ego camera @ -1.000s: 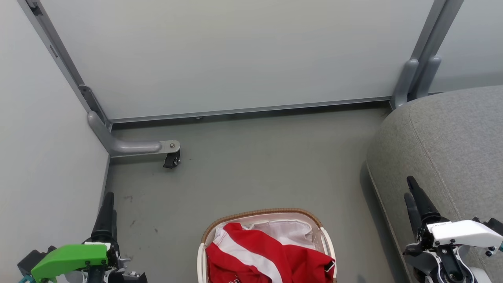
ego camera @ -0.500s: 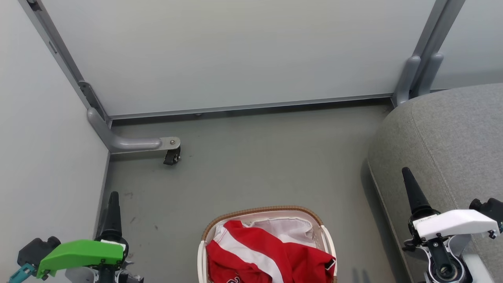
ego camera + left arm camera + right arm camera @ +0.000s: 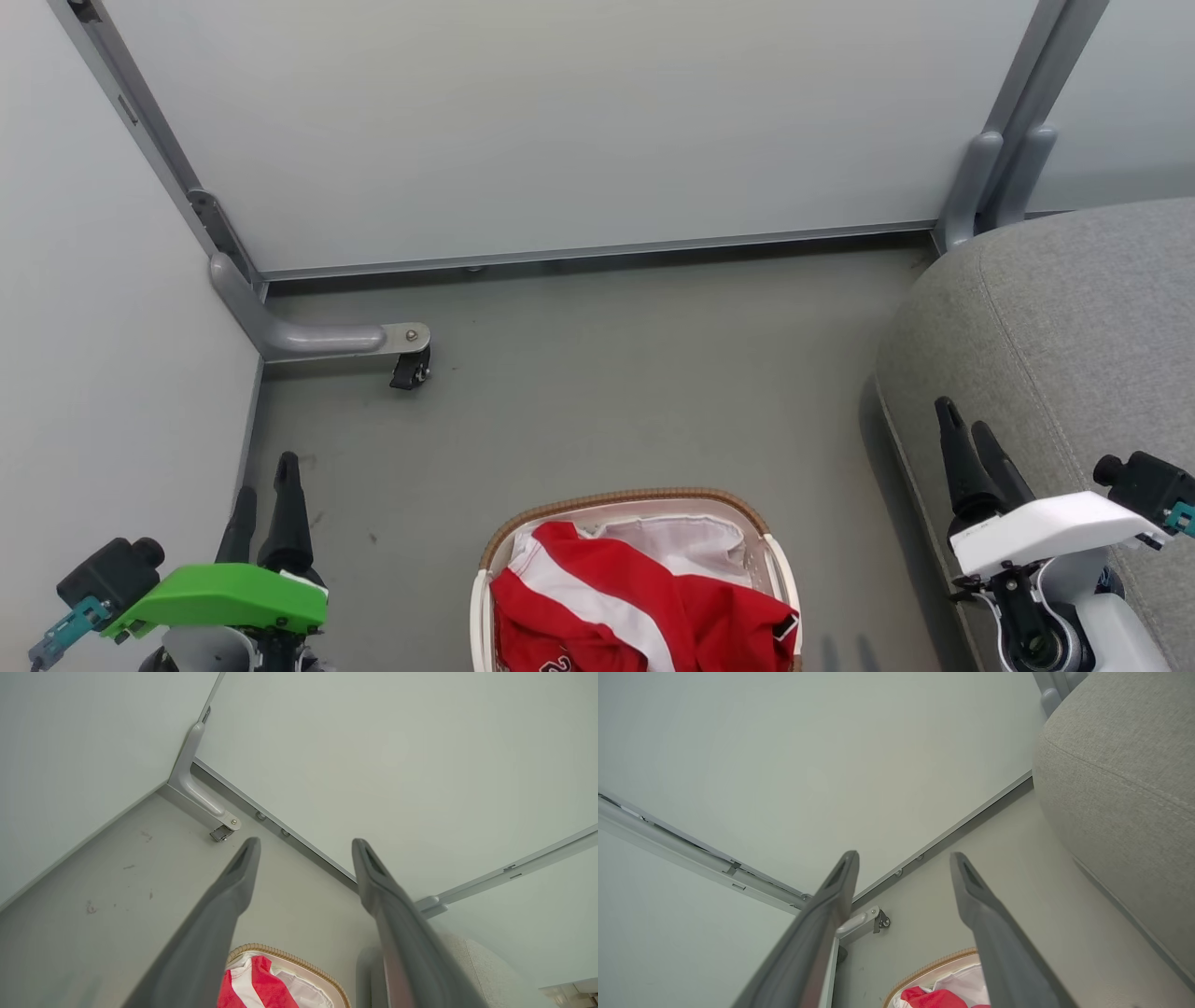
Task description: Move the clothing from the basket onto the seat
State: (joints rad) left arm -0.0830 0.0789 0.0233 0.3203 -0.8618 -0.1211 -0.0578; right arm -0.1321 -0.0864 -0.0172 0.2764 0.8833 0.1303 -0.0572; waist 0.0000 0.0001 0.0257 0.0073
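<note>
Clothing (image 3: 644, 611) with cut-off white numeral (image 3: 549, 665)

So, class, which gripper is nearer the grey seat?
Right. The right gripper hovers by the edge of the seat; the left gripper is far off, beyond the basket.

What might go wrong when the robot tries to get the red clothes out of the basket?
The white liner touches the red clothes, so a grab might catch both and drag the basket along. The clothes look bunched, so one might slip onto the floor before reaching the seat.
</note>
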